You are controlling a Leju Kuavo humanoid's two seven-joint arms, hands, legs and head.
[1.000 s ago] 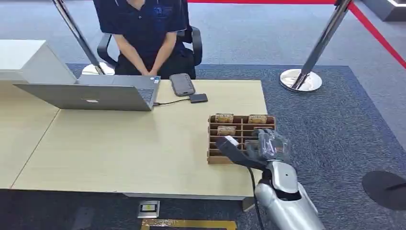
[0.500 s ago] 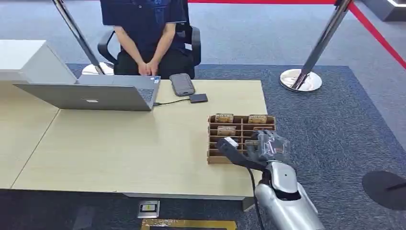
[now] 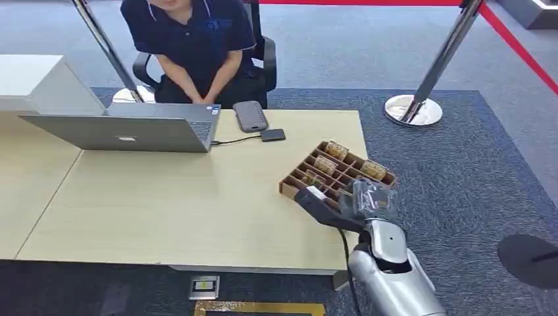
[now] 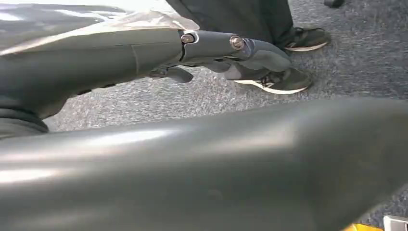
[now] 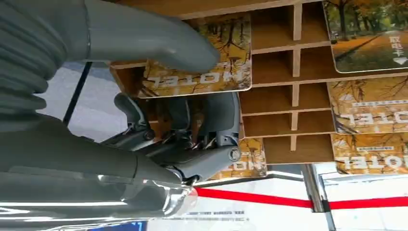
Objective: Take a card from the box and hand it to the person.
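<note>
A brown cardboard box with several compartments lies askew at the table's right end, holding hotel cards. My right hand is at its near right corner. In the right wrist view the thumb presses on a yellow card marked HOTEL, with the darker fingers curled under it, so the card is pinched while still at the box. More cards sit in other slots. The person sits across the table, hands together. My left hand hangs over the carpet, a finger stretched out.
An open laptop, a phone and a small black device on a cable lie at the table's far side. A stanchion base with red belt stands on the carpet to the right. Shoes show beside my left hand.
The box has swung from square to diagonal, its right end now nearer the table's edge, while my right hand stayed at it. The person has leaned forward.
</note>
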